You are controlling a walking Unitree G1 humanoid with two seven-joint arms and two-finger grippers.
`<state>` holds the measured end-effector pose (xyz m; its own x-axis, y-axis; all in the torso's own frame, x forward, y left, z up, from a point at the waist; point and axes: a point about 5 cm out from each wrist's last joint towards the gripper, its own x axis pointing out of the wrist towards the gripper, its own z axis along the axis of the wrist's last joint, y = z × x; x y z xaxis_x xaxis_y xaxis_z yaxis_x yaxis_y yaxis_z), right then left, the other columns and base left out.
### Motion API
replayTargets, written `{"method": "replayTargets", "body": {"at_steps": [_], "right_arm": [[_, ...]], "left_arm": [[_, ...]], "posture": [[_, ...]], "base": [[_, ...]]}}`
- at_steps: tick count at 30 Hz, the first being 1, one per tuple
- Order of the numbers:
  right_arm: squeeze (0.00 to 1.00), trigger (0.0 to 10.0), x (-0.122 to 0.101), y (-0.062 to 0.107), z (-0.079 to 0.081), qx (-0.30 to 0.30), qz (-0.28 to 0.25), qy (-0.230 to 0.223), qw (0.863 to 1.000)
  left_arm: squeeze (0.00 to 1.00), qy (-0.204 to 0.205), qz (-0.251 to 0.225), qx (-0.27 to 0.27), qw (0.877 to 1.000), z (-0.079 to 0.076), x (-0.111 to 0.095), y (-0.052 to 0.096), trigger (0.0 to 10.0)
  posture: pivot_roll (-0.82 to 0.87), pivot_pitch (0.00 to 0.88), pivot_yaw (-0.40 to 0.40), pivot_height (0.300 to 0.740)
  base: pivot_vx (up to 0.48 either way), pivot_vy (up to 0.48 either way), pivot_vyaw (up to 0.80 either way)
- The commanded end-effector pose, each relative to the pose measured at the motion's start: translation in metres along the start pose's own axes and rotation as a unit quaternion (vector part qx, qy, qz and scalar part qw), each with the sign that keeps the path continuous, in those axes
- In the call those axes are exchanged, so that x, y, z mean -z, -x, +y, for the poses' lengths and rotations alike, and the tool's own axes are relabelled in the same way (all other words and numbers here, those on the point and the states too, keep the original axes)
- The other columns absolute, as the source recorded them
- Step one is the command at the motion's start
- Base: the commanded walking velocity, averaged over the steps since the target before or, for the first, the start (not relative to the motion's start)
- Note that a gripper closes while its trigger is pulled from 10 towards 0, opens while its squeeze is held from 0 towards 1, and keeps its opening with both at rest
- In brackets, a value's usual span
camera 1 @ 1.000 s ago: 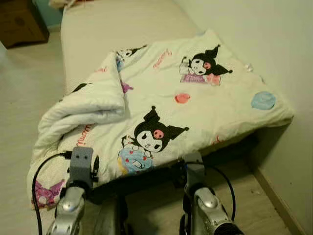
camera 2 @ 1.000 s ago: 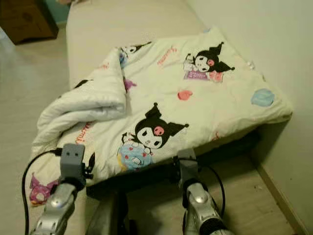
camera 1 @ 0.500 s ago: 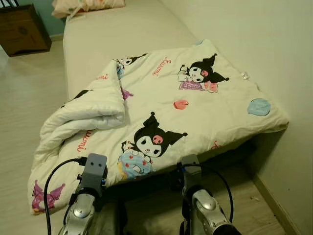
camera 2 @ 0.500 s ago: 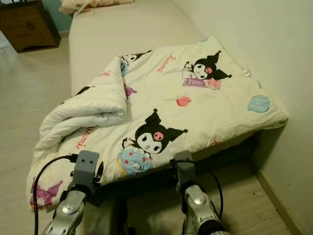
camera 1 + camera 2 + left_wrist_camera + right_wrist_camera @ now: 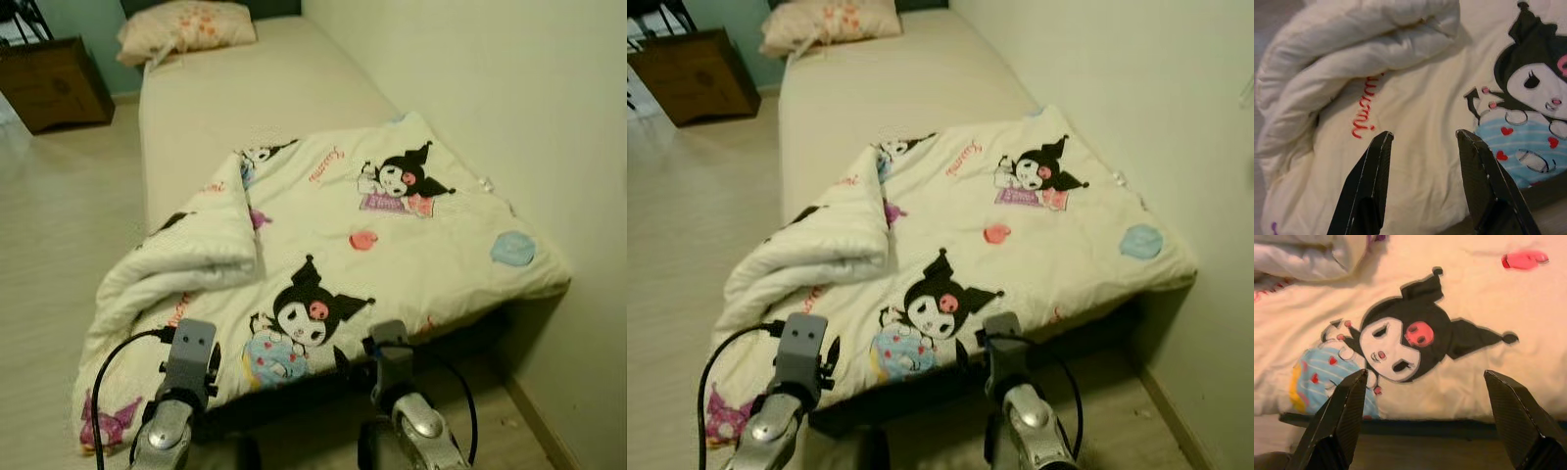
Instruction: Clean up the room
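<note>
You are standing at the foot of the bed (image 5: 225, 93), looking along it toward the pillow (image 5: 186, 23) at the far end. The landmark is the blanket (image 5: 411, 245): cream, printed with black-eared cartoon characters, spread over the near end of the mattress.

Blanket: its near edge hangs over the foot of the bed. Its left side is folded back on itself into a thick roll (image 5: 186, 257) lying on top of the rest. Its right edge runs beside the wall (image 5: 490, 88). Beyond the blanket the mattress is bare up to the pillow.

Left pincer (image 5: 1422, 142): over the blanket, just past its near edge, on the side of the roll, fingers set moderately apart and holding nothing. Between the fingers (image 5: 1374, 171) you see plain cream fabric with red lettering; no contact with the cloth that you can confirm from the wrist view.

Right pincer (image 5: 1425, 391): also at the blanket's near edge, in front of the large cartoon print (image 5: 1410, 338), fingers spread wide and empty. The blanket edge and the dark gap under it lie between the fingertips (image 5: 1354, 387).

Left of the blanket, across open floor (image 5: 59, 235), a brown cabinet (image 5: 54, 83) stands level with the pillow. Something dark stands behind it, too cropped to identify.
</note>
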<state>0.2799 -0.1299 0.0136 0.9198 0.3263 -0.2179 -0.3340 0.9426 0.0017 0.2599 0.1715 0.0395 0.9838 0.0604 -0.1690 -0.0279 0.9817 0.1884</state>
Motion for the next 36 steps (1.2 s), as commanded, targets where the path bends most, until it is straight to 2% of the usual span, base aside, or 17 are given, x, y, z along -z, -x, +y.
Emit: {"method": "replayTargets", "body": {"at_steps": [1,8,10,15,16,18,19,20,21,22,24,27,29,30,32,34,36], "right_arm": [[0.00,10.0,0.005,0.004,0.003,-0.005,0.004,-0.009,1.000],[0.00,10.0,-0.016,0.005,0.010,-0.084,-0.047,-0.051,0.994],[0.00,10.0,-0.031,0.006,0.009,-0.115,-0.069,-0.070,0.988],[0.00,10.0,-0.042,0.007,0.007,-0.126,-0.084,-0.085,0.985],[0.00,10.0,-0.055,0.006,0.004,-0.133,-0.102,-0.102,0.981],[0.00,10.0,-0.095,-0.002,-0.009,-0.093,-0.174,-0.125,0.972],[0.00,10.0,-0.095,-0.002,-0.009,-0.093,-0.174,-0.125,0.972],[0.00,10.0,-0.110,-0.006,-0.019,-0.046,-0.202,-0.134,0.969],[0.00,10.0,-0.110,-0.006,-0.019,-0.046,-0.202,-0.134,0.969],[0.00,10.0,-0.120,-0.014,-0.042,0.064,-0.205,-0.163,0.963],[0.00,10.0,-0.116,-0.016,-0.056,0.115,-0.185,-0.155,0.964],[0.00,10.0,-0.115,-0.015,-0.058,0.118,-0.178,-0.147,0.966],[0.00,10.0,-0.107,-0.019,-0.052,0.103,-0.125,-0.080,0.984],[0.00,10.0,-0.104,-0.020,-0.050,0.098,-0.107,-0.060,0.988],[0.00,10.0,-0.103,-0.020,-0.049,0.096,-0.096,-0.051,0.989],[0.00,10.0,-0.095,-0.024,-0.039,0.084,-0.077,-0.072,0.991],[0.00,10.0,-0.093,-0.026,-0.037,0.090,-0.075,-0.075,0.990]], "left_arm": [[0.00,0.001,0.015,-0.002,1.000,0.001,0.008,0.005,10.0],[0.00,0.014,-0.019,-0.012,1.000,0.007,-0.009,0.007,10.0],[0.00,0.015,-0.023,-0.009,1.000,0.007,-0.011,0.006,10.0],[0.00,0.013,-0.024,-0.009,1.000,0.007,-0.012,0.006,10.0],[0.00,0.011,-0.023,-0.011,1.000,0.008,-0.012,0.006,10.0],[0.00,0.002,-0.028,-0.008,1.000,0.007,-0.015,0.005,10.0],[0.00,0.002,-0.028,-0.008,1.000,0.007,-0.015,0.005,10.0],[0.00,0.000,-0.030,-0.009,0.999,0.008,-0.018,0.004,10.0],[0.00,0.000,-0.030,-0.009,0.999,0.008,-0.018,0.004,10.0],[0.00,-0.003,-0.035,-0.014,0.999,0.010,-0.025,0.000,10.0],[0.00,0.003,-0.039,-0.021,0.999,0.012,-0.034,-0.005,10.0],[0.00,0.006,-0.039,-0.023,0.999,0.013,-0.037,-0.006,10.0],[0.00,0.008,-0.043,-0.013,0.999,0.012,-0.042,-0.010,10.0],[0.00,0.009,-0.044,-0.009,0.999,0.011,-0.044,-0.012,10.0],[0.00,0.010,-0.045,-0.008,0.999,0.011,-0.045,-0.012,10.0],[0.00,0.011,-0.047,-0.008,0.999,0.009,-0.048,-0.015,10.0],[0.00,0.011,-0.046,-0.004,0.999,0.007,-0.049,-0.015,10.0]], "posture": [[-0.05,0.164,0.026,0.673],[-0.05,0.155,0.033,0.673],[-0.04,0.155,0.034,0.673],[-0.05,0.157,0.036,0.673],[-0.05,0.159,0.038,0.673],[-0.05,0.163,0.041,0.673],[-0.05,0.163,0.041,0.673],[-0.05,0.162,0.041,0.673],[-0.05,0.162,0.041,0.673],[-0.04,0.158,0.040,0.673],[-0.04,0.157,0.042,0.673],[-0.04,0.157,0.042,0.673],[-0.04,0.150,0.051,0.673],[-0.04,0.150,0.051,0.673],[-0.04,0.150,0.051,0.673],[-0.04,0.149,0.058,0.688],[-0.04,0.149,0.058,0.698]], "base": [[0.000,0.000,0.00],[0.000,0.000,0.00],[0.000,0.000,0.00],[0.000,0.000,0.00],[0.000,0.000,0.00],[0.000,0.000,0.00],[0.000,0.000,0.00],[0.000,0.000,0.00],[0.000,0.000,0.00],[0.000,0.000,0.00],[0.000,0.000,0.00],[0.000,0.000,0.00],[0.000,0.000,0.00],[0.000,0.000,0.00],[0.000,0.000,0.00],[0.000,0.000,0.00],[0.000,0.000,0.00]]}}
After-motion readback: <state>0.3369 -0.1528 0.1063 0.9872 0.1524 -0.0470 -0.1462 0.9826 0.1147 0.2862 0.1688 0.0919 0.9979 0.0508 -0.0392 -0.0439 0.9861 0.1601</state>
